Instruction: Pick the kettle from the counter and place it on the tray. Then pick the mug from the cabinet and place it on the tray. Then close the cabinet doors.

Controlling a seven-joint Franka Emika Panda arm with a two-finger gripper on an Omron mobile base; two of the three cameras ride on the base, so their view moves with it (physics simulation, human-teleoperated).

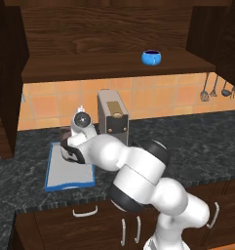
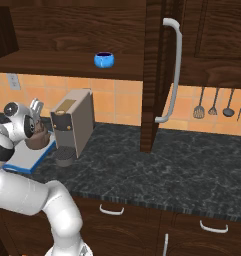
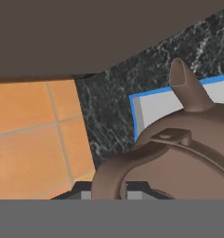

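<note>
The brown kettle (image 3: 187, 153) fills the hand view, spout pointing up, and its arched handle (image 3: 108, 174) runs between my fingertips. My gripper (image 3: 111, 191) is shut on that handle. From the right base view the kettle (image 2: 38, 138) hangs under my gripper (image 2: 39, 130), low over the blue-rimmed tray (image 2: 19, 161); whether it touches the tray I cannot tell. The tray (image 1: 65, 173) lies on the dark counter (image 1: 197, 146), left of the coffee machine. The blue mug (image 1: 151, 57) stands on the shelf of the cabinet (image 1: 114, 68), whose doors (image 2: 159, 75) are swung open.
A boxy coffee machine (image 1: 113, 117) stands just right of the tray, close to my wrist. Kitchen utensils (image 2: 219, 105) hang on the orange tiled wall at the right. The open left door (image 1: 7, 97) reaches down near the counter's left end.
</note>
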